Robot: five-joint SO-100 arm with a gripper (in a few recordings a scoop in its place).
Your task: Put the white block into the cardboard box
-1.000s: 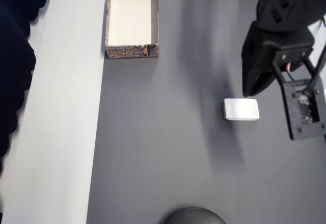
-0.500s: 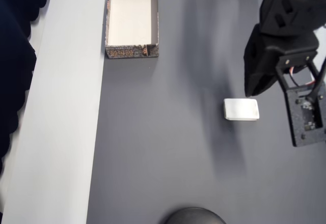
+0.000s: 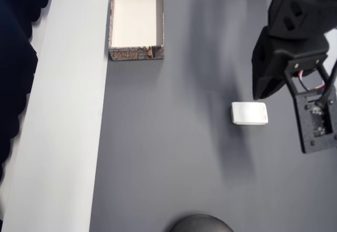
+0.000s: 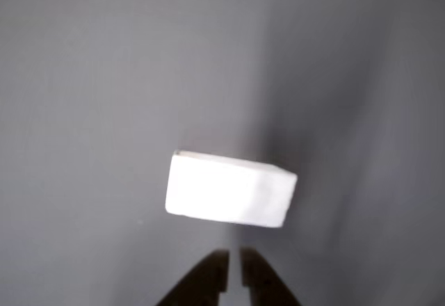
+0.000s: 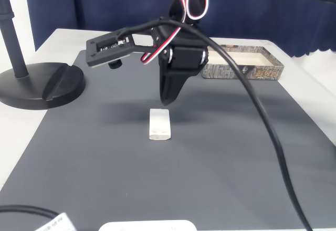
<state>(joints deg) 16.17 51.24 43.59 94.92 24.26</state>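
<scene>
White block (image 3: 249, 113) lay flat on the dark grey mat (image 3: 174, 153), right of centre in the overhead view — well apart from the cardboard box (image 3: 136, 54) at the mat's top-left edge. Box sat open-top, cream interior showing. Gripper (image 5: 167, 102) hung just above the block's far end in the fixed view, not touching it. In the wrist view the 2 finger tips (image 4: 217, 271) sat nearly together with a thin slit between them, holding nothing — block (image 4: 231, 189) just ahead of them. Black stand base (image 5: 37, 85) sat at the mat's left edge.
</scene>
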